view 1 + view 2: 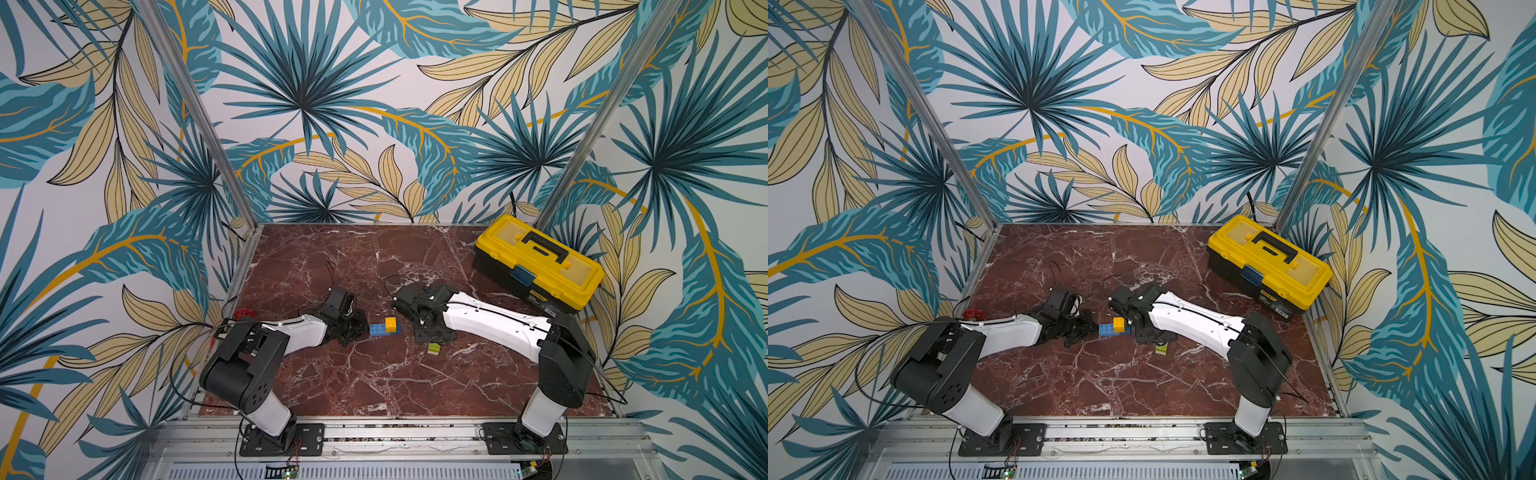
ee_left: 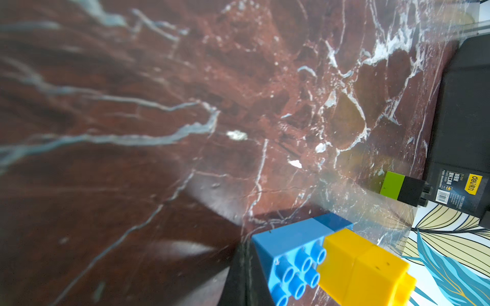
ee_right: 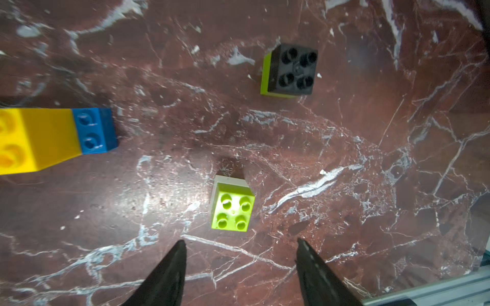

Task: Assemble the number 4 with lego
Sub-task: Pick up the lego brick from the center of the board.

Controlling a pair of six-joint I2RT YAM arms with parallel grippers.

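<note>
In both top views a long light-blue brick lies mid-table, joined with a dark-blue brick and two yellow bricks. My left gripper is shut and sits against the light-blue brick's end, holding nothing. In the left wrist view its dark tip shows beside the studs. My right gripper hangs open over the table. A lime-green brick on a white one stands just ahead of its fingers. A black brick on another lime-green one stands farther off.
A big yellow toolbox stands closed at the back right corner. A small red object lies by the left table edge behind the left arm. Aluminium rails run along the front edge.
</note>
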